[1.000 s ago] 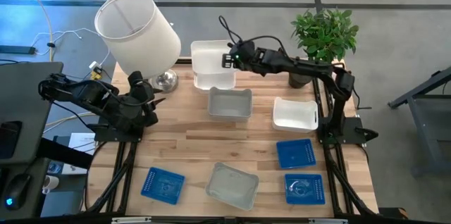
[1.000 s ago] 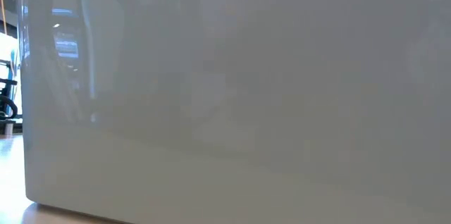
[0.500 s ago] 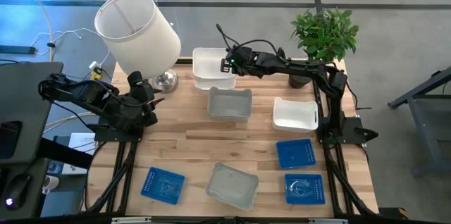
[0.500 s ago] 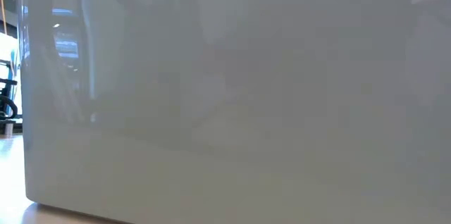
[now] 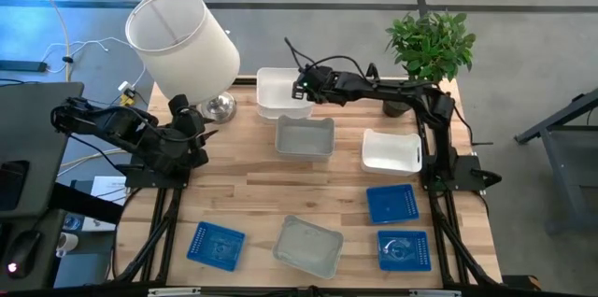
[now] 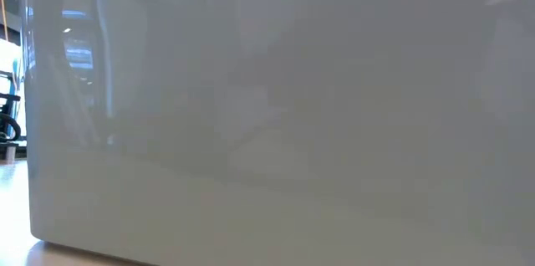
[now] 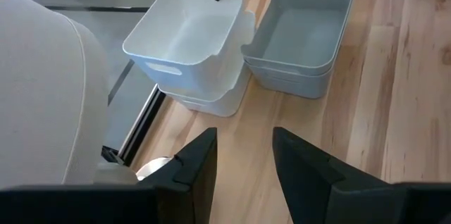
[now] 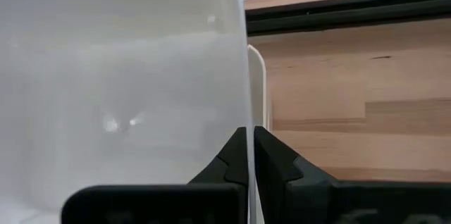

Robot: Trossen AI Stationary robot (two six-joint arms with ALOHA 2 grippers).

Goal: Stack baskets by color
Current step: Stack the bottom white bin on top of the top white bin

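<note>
Pinching white basket (image 5: 278,91) wall, right hand (image 5: 301,85).

From my end the worktop (image 5: 243,176) is pale wood in butcher-block strips. Two white baskets (image 5: 280,91) sit nested, and a third white basket (image 5: 391,150) too. The grey baskets (image 5: 305,136) look opaque and matte, same as the other grey one (image 5: 307,244). Three blue baskets (image 5: 217,243) have busy white-line patterns on their bases. Lampshade (image 5: 182,40) is off-white, plant (image 5: 430,43) is bright green, both arms are black, and the right hand (image 5: 301,85) is black as well.
</note>
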